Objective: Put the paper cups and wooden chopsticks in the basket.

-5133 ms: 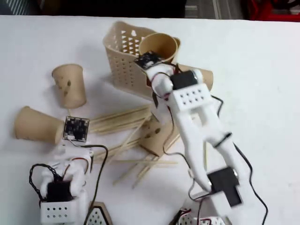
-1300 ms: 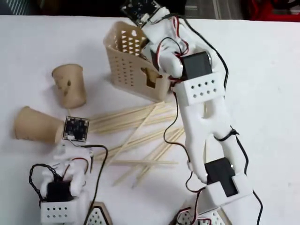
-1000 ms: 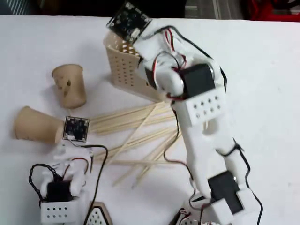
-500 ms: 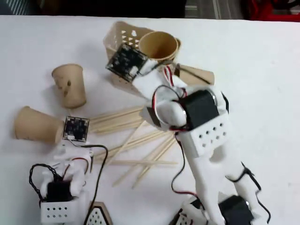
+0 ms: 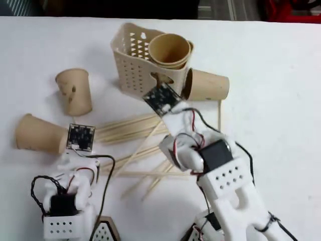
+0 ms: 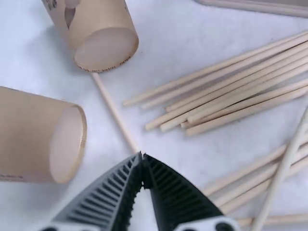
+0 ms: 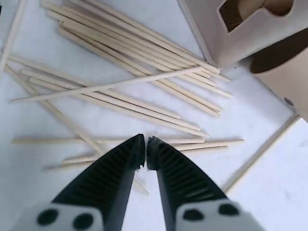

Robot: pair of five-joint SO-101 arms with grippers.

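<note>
White tabletop (image 5: 281,60) carries everything, with the basket (image 5: 131,70) standing near the middle of its far edge. Stacked cups (image 5: 169,47) sit mouth-up inside it. Five seconds ago a cup lay among the chopsticks (image 5: 130,128) at the tabletop's middle. That spot now holds sticks alone, so I judge that cup has joined the stack. About a second ago the right arm was stretched over the basket. It has since drawn back toward the near edge, and the right gripper (image 7: 146,140) hangs over the scattered chopsticks with its jaws pressed together on nothing.

Three cups remain outside. A lying cup (image 5: 208,85) rests on its side against the basket's right wall, mouth toward it. An upper-left cup (image 5: 74,93) and a lower-left cup (image 5: 37,133) lie toward the left edge (both on their sides, as far as I can tell). The left gripper (image 6: 142,156) sits close by those two, jaws likewise closed and empty, its tips at the end of a single stray chopstick (image 6: 115,115). That arm has kept its place through all the frames.

No chopstick is in the basket yet. The right arm's retreat to the pile suggests the sticks, or the lying cup, come next. The sticks lie flat and crossed, so pinching one cleanly may be fiddly.
</note>
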